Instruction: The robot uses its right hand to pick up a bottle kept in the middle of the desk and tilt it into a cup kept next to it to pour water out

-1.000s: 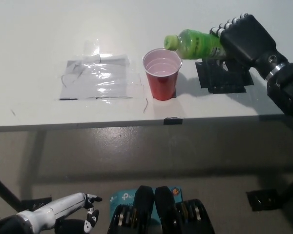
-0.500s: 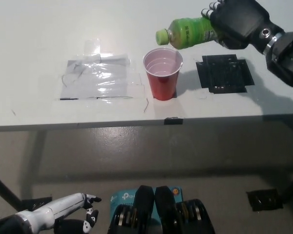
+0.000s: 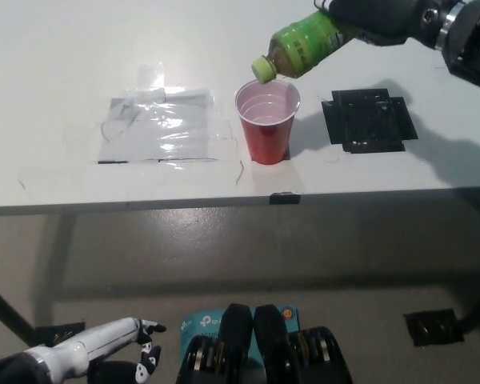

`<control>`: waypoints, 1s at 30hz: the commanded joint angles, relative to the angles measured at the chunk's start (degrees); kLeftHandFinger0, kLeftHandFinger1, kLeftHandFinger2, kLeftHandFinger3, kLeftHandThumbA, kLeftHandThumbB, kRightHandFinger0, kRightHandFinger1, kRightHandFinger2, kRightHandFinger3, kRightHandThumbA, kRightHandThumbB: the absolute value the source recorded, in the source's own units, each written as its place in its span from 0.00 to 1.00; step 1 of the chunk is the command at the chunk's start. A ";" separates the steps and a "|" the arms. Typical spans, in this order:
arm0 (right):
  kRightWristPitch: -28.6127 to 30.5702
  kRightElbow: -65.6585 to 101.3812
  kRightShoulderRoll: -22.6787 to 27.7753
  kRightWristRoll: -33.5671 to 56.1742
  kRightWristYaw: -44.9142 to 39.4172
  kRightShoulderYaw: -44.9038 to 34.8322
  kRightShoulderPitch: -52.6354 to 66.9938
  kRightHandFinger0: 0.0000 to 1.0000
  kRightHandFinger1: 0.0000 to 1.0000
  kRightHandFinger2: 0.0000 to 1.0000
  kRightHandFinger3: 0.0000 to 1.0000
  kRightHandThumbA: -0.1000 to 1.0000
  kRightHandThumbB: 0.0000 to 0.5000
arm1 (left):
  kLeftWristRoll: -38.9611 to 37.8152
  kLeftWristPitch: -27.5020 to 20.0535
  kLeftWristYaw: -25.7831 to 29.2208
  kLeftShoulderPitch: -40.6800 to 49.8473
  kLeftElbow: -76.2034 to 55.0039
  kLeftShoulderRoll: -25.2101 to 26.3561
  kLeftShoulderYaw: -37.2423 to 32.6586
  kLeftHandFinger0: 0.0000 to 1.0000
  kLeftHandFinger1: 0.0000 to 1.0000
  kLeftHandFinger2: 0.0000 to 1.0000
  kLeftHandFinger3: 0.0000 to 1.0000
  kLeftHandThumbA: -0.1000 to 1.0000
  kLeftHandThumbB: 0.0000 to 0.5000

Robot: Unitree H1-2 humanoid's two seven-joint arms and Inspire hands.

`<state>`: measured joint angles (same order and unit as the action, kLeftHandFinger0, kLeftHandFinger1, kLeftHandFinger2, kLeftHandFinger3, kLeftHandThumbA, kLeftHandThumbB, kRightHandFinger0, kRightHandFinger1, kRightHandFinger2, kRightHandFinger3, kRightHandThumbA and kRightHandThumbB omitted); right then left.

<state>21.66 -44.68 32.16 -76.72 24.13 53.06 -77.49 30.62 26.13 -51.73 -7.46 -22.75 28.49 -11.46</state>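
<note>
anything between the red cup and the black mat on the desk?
Nothing: in the head view only bare white desk separates the red cup from the black mat.

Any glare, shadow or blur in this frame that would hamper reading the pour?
Head view: glare on the clear plastic sheet taped to the desk; soft shadow right of the red cup; green bottle sharp, cap down over the rim; right hand cropped at top edge; left hand dim, low.
</note>
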 commanded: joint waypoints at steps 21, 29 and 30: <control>2.26 2.26 2.72 -7.94 6.78 3.23 -1.52 0.00 0.00 0.00 0.14 0.18 0.59 | 0.79 0.80 -1.97 -1.24 -2.03 1.58 0.64 1.00 1.00 1.00 1.00 1.00 0.79; 1.65 2.49 1.20 -5.02 4.03 -0.27 1.03 0.00 0.00 0.00 0.25 0.17 0.60 | 0.85 0.80 -2.18 -0.86 -1.88 1.32 0.60 1.00 1.00 1.00 1.00 1.00 0.81; 1.43 2.17 1.02 -5.41 4.29 -0.30 1.01 0.00 0.00 0.00 0.23 0.16 0.61 | 0.81 0.80 -2.08 -0.81 -1.77 1.20 0.71 1.00 1.00 1.00 1.00 1.00 0.82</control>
<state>25.63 -43.51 33.12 -83.97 27.91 55.92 -73.08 31.00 26.14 -53.71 -7.53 -23.62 28.38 -11.06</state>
